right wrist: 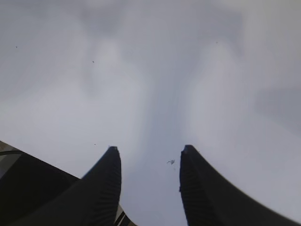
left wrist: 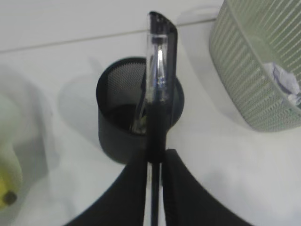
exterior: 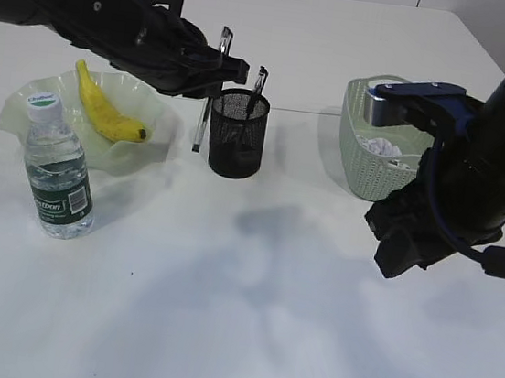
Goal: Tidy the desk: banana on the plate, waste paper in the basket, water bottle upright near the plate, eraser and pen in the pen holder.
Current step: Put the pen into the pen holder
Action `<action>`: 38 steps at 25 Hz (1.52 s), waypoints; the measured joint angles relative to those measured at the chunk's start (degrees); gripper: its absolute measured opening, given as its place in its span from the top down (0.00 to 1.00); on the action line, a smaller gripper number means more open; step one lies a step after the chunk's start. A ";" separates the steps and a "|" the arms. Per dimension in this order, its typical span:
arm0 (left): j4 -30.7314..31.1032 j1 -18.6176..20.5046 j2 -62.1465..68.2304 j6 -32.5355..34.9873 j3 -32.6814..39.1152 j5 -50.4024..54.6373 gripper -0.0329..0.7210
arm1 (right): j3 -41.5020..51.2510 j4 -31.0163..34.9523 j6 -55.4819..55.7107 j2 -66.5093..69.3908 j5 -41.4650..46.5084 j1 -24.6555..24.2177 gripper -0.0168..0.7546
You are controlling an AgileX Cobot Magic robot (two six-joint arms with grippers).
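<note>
Above the pen holder (exterior: 237, 132), at the far middle of the bench (exterior: 246, 317), your left gripper (left wrist: 156, 162) was closed tight on the pen (left wrist: 157, 94), which stood nearly upright with its clipped cap end away from the wrist camera. The step in hand looked like the pen drop, probably the last one. The pen seemed to hang over the holder's left rim, so your next move called for a slight shift to centre it over the mouth, then opening the jaws.

Something already leaned inside the holder, though you could not tell what; the eraser was not visible anywhere. The banana (exterior: 105, 111) lay on the plate (exterior: 21, 119) at the far left, with the water bottle (exterior: 57, 170) upright just beside it on the near side. The basket (exterior: 358, 156) at the far right held crumpled paper (exterior: 382, 148). Your right gripper (right wrist: 148, 155) hung open and empty over bare bench, near right.
</note>
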 joint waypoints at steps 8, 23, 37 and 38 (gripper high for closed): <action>4.81 0.00 0.00 0.00 0.00 -15.36 0.91 | 0.00 0.12 0.00 0.00 1.12 0.00 0.57; 6.89 0.14 6.31 0.10 0.08 -29.90 0.91 | 0.00 0.22 0.00 0.00 1.38 0.00 0.57; 6.92 2.99 10.69 0.22 0.08 -40.75 0.91 | 0.00 0.22 0.00 -0.02 1.38 0.00 0.57; 6.92 2.99 10.89 0.22 0.08 -41.04 0.91 | 0.00 0.22 0.00 -0.02 1.47 0.00 0.57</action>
